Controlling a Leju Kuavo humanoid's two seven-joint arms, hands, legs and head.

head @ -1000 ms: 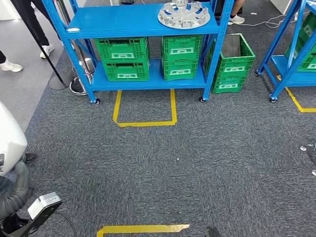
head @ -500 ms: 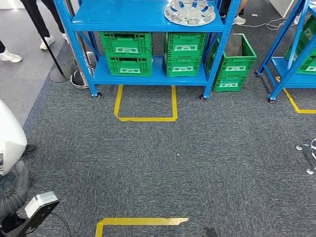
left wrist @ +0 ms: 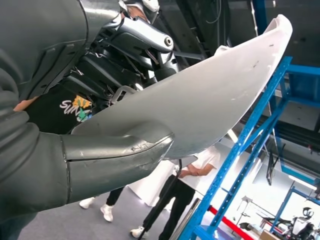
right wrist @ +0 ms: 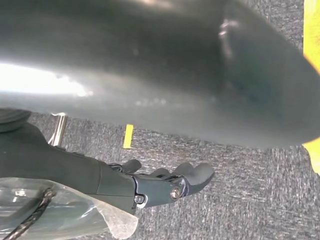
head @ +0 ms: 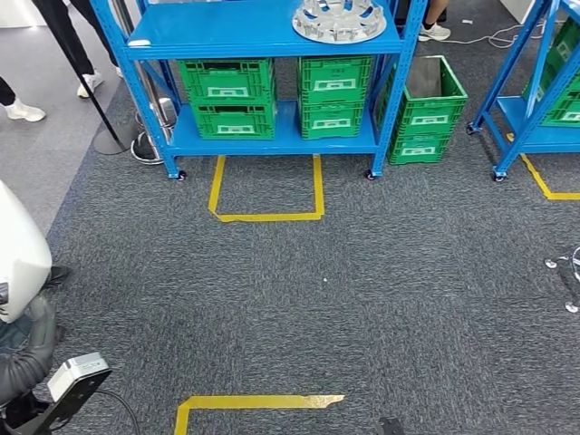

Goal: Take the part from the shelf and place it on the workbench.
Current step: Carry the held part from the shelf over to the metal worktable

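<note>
The taking from the shelf is done. The part (head: 338, 20), a large white curved piece, is held in the left hand. Still left to do: the carry and the set-down. I cannot tell where the workbench stands.

The right hand (right wrist: 166, 182) hangs low over the carpet with its fingers (right wrist: 196, 175) stretched out, a little apart and holding nothing. Of the left hand (left wrist: 94, 165) the wrist view gives the thick grey thumb lying along the white part it holds; whether its fingers are apart or curled I cannot tell.

The carpet between the fingers and the shelf looks free for walking, and a yellow tape box (head: 266, 216) on the floor just before the shelf probably marks where to stand. Beyond the fingers on the right, a green crate (head: 428, 113) sits on the floor against the shelf post, with a second blue rack (head: 534, 136) further out. On the left there are a stand base (head: 112, 145) and a person's shoe (head: 24, 111). The silver disc lies close to the shelf's right post.
</note>
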